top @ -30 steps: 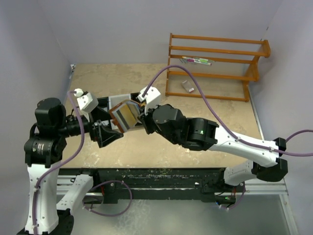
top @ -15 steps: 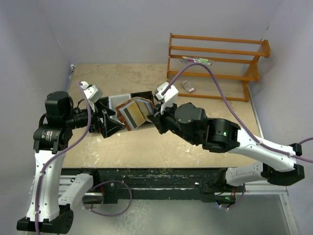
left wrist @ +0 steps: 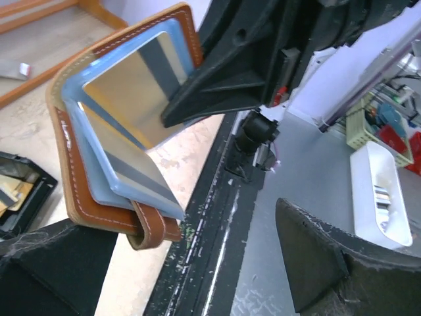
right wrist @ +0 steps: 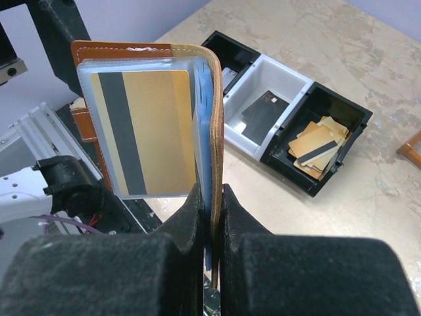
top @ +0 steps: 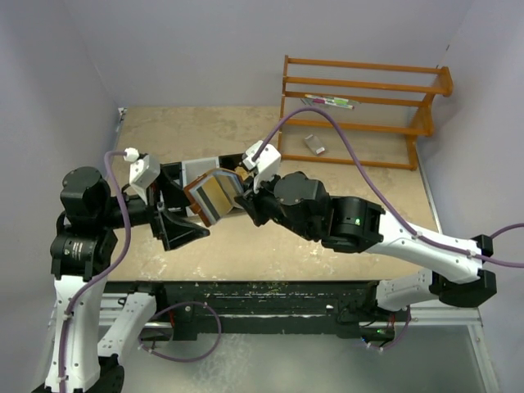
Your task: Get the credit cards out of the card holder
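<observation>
My right gripper (top: 240,196) (right wrist: 212,210) is shut on one flap of the open brown leather card holder (top: 194,201) (right wrist: 99,49) and holds it upright above the table. A tan credit card with a dark stripe (right wrist: 148,131) (top: 217,192) sits in the holder's light blue sleeve. In the left wrist view the holder (left wrist: 66,164) stands open with its snap tab hanging, and the card (left wrist: 128,92) shows inside. My left gripper (top: 184,214) (left wrist: 191,270) is open, just left of the holder. Its left finger (left wrist: 46,276) is right under the holder's edge.
A black-and-white three-compartment tray (right wrist: 283,72) lies on the table behind the holder, with orange-yellow pieces (right wrist: 319,145) in one end and a dark card (right wrist: 266,108) in the middle. An orange wooden rack (top: 360,106) stands at the back right. The table's near edge is just below.
The right gripper with the holder swung right, then came back left and nearer. The left gripper followed and dropped back, staying open.
</observation>
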{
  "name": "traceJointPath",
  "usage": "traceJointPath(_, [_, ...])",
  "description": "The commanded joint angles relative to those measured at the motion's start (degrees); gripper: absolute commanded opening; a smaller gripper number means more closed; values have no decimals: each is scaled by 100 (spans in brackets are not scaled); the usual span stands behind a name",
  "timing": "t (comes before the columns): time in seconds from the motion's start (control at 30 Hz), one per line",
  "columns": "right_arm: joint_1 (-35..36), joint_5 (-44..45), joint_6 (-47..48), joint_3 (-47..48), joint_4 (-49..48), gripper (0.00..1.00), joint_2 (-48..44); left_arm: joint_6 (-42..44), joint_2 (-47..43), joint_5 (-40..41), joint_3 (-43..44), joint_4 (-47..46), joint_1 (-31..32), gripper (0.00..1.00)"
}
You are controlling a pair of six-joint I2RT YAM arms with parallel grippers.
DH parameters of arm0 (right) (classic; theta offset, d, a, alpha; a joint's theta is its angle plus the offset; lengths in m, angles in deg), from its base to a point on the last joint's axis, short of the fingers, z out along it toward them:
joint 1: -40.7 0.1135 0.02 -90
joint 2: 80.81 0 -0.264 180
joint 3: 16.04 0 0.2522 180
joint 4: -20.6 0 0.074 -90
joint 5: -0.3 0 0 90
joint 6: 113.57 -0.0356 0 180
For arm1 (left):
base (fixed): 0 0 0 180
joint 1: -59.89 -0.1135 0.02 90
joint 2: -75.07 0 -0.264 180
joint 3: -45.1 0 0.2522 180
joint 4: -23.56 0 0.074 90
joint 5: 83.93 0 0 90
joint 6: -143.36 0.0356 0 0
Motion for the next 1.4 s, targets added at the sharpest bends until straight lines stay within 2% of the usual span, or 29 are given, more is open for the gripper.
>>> traceJointPath(0.0, [10, -135, -76, 456, -371, 0, -17, 418, 74, 794, -31, 162, 7, 98])
traceJointPath(0.1, [10, -539, -161, 488, -531, 0, 20, 508, 346, 1226, -21, 406, 7, 84])
traceJointPath(0.2, [2, -1152, -450, 360, -662, 0, -52, 334, 578, 821, 133, 480, 9, 73])
traceJointPath(0.33, [-249, -1959, -685, -143, -1190, 0, -400, -41, 444, 213, 210, 36, 5, 52])
traceJointPath(0.47, [-665, -2689, -962, -668, -1770, 0, -751, -640, 452, -875, 229, -391, -1, 49])
traceJointPath(0.53, [-880, -2908, -1054, -821, -1916, 0, -839, -681, 474, -1257, 255, -371, 1, 47])
traceJointPath(0.73, [-1071, -3255, -1174, -989, -2102, 0, -906, -272, 492, -1368, 357, 138, -1, 39])
traceJointPath(0.83, [-1083, -3321, -1212, -1055, -2159, 0, -956, 11, 575, -856, 454, 417, -1, 15])
traceJointPath(0.93, [-1093, -3356, -1224, -1143, -2193, 0, -1017, 373, 753, -424, 683, 909, -1, 10])
traceJointPath(1.1, [-1191, -3607, -1261, -1463, -2427, 0, -1214, 340, 747, -87, 764, 883, -10, 1])
traceJointPath(1.2, [-1443, -4125, -1445, -1818, -2861, 0, -1362, 191, 733, -473, 705, 759, -8, 0])
traceJointPath(1.37, [-1849, -4829, -1787, -2012, -3114, 0, -1255, -548, 821, -1897, 318, 196, -10, 0])
